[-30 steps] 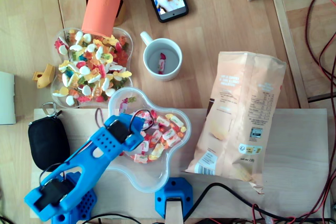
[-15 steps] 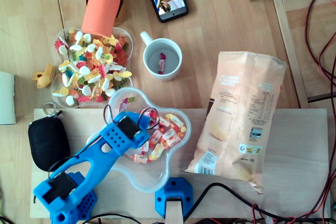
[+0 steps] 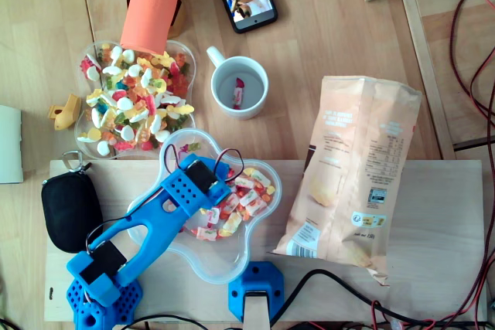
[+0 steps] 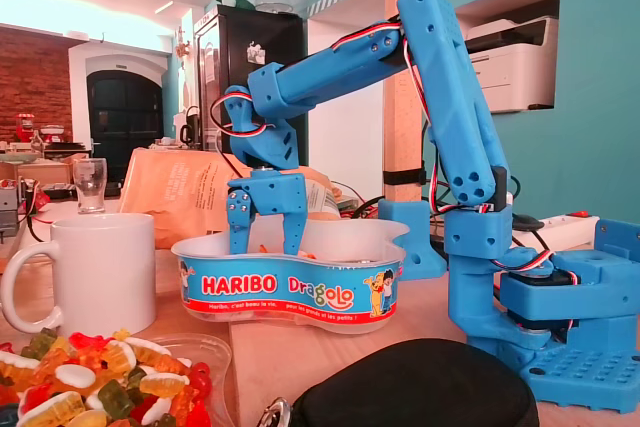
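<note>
tool (image 4: 266, 237) open, jaws spread and dipped inside clear lobed plastic haribo tub (image 4: 290, 292) of wrapped sweets (image 3: 246, 191) on wooden counter (image 3: 433, 214). judged best: close on one sweet only, staying clear of tub wall.

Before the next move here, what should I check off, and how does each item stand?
1. Gripper open: ok, the fingers stand apart in the fixed view.
2. Gripper over the tub: ok, the fingers reach down inside its rim.
3. Candies within reach: ok, they lie in the tub by the gripper.
4. A candy between the fingertips: cannot tell, the rim hides them.
5. Mug upright: ok, with one sweet inside.
</note>
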You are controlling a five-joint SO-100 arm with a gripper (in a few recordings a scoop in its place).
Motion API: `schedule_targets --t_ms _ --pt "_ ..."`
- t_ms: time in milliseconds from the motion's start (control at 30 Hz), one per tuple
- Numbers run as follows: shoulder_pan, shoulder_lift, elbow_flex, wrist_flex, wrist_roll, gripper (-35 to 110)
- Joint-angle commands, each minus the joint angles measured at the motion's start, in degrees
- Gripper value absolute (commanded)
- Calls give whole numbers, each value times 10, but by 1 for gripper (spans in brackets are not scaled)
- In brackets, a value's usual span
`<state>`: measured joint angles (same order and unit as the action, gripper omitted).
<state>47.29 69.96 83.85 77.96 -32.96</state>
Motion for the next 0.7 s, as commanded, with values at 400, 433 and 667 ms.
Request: schedule_targets --t_ms 400,433,667 --pt "9 9 -11 18 5 -4" --pt "9 9 -11 18 6 -4" --pt "11 11 -11 19 2 -4"
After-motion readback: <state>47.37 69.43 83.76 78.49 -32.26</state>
